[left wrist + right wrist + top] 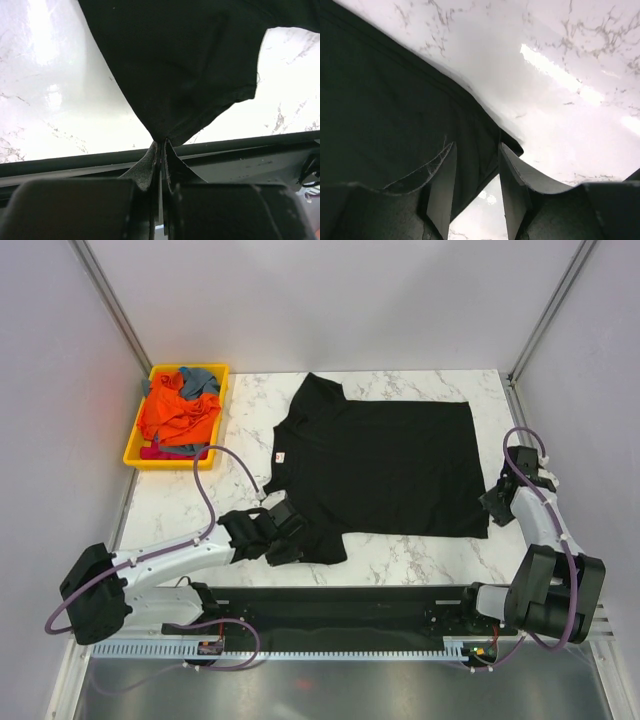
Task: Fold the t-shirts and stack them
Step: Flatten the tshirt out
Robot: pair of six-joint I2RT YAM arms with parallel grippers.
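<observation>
A large black t-shirt point(385, 470) lies spread flat on the marble table, neck label point(281, 457) to the left. My left gripper point(287, 536) is shut on the near sleeve of the black t-shirt point(170, 75); the cloth bunches into the closed fingers point(150, 167). My right gripper point(492, 506) sits at the shirt's near right hem corner. Its jaws are open and are above the black cloth point(395, 115), close to the corner. An orange t-shirt point(178, 412) and a grey-blue one point(200, 380) lie crumpled in the yellow tray.
The yellow plastic tray point(134, 452) stands at the far left of the table. A dark rail point(340, 600) runs along the near edge, also in the left wrist view point(75, 167). Grey walls enclose the table on three sides.
</observation>
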